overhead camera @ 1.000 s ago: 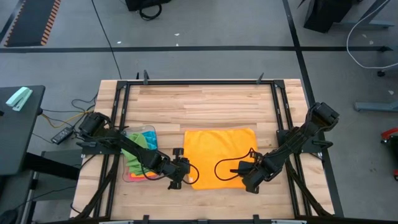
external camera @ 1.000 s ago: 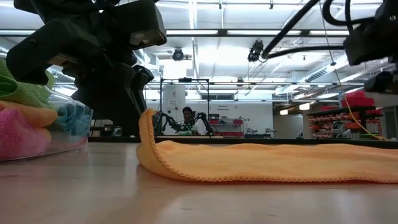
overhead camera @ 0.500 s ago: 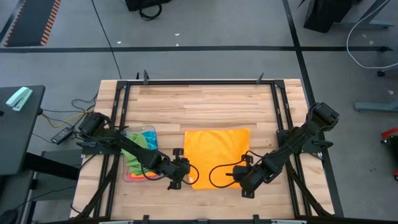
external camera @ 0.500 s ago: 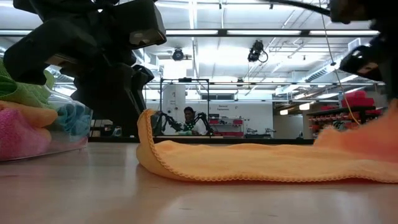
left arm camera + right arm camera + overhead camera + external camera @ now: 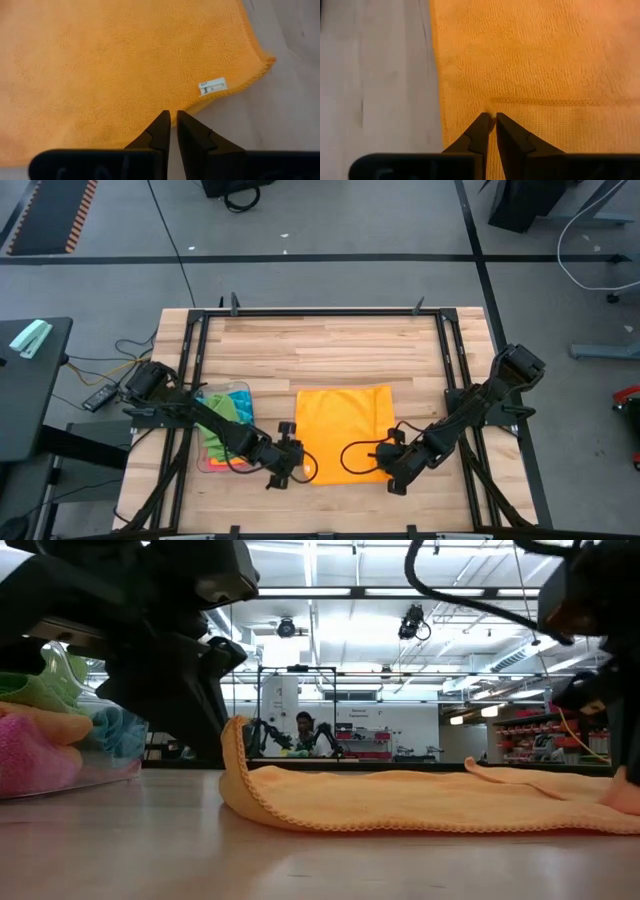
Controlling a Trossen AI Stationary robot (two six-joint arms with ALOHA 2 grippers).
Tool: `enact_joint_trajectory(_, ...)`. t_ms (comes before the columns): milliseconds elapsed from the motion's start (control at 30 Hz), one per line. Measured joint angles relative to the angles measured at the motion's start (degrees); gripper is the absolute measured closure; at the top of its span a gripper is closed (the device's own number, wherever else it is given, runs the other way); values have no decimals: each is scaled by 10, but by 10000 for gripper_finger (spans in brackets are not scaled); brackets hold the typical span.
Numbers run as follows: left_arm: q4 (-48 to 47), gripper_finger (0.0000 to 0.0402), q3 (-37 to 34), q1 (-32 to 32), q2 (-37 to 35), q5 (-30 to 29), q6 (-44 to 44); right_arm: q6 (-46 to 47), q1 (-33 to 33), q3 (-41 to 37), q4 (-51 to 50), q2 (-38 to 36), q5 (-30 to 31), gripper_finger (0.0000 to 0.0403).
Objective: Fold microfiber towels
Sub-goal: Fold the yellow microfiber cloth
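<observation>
One orange towel (image 5: 342, 432) lies spread on the wooden bench (image 5: 330, 345), between the two arms and near the front edge. It is not yet folded in half: most of it lies flat as a rough square, though the right wrist view shows a stitched edge crossing the cloth just ahead of the fingers, which suggests a small part is already turned over on itself. The other towels (image 5: 222, 425), in green, blue, pink and orange, sit bunched in a clear tray (image 5: 110, 768) to the left of the spread one, so by my reading most of the job is still ahead.

The left end effector (image 5: 173, 117) is at the towel's front left corner, its fingers nearly together right at the hem; I judge it is pinching that edge. The right end effector (image 5: 494, 119) is at the front right part, its fingers also almost closed on a raised bit of cloth.

The towel is soft, fuzzy knit with a fine looped surface and an overlocked border, and a small white label (image 5: 213, 86) sits near one corner. Seen from bench height it rumples in low waves, its left edge curling upward. The bench is pale butcher-block planks inside a black metal frame (image 5: 320, 311).
</observation>
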Motion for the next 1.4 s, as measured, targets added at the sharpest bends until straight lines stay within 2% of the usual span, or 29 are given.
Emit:
enact_joint_trajectory(333, 0, 366, 0, 1, 0, 0, -1, 12, 0, -55, 63, -1, 2, 361)
enact_joint_trajectory(467, 0, 369, 0, 1, 0, 0, -6, 8, 0, -57, 77, 0, -5, 369)
enact_joint_trajectory(567, 0, 366, 0, 1, 0, 0, -6, -1, 0, -57, 81, 0, -17, 394)
enact_joint_trajectory(833, 0, 364, 0, 1, 0, 0, -9, 2, 0, -57, 80, 0, -16, 399)
enact_joint_trajectory(1267, 1, 373, 0, -19, -20, -2, 7, -32, 0, 23, 11, 1, -35, 400)
enact_joint_trajectory(1400, 1, 374, 0, -28, -24, -10, 8, -70, 0, 63, 1, 1, -35, 400)
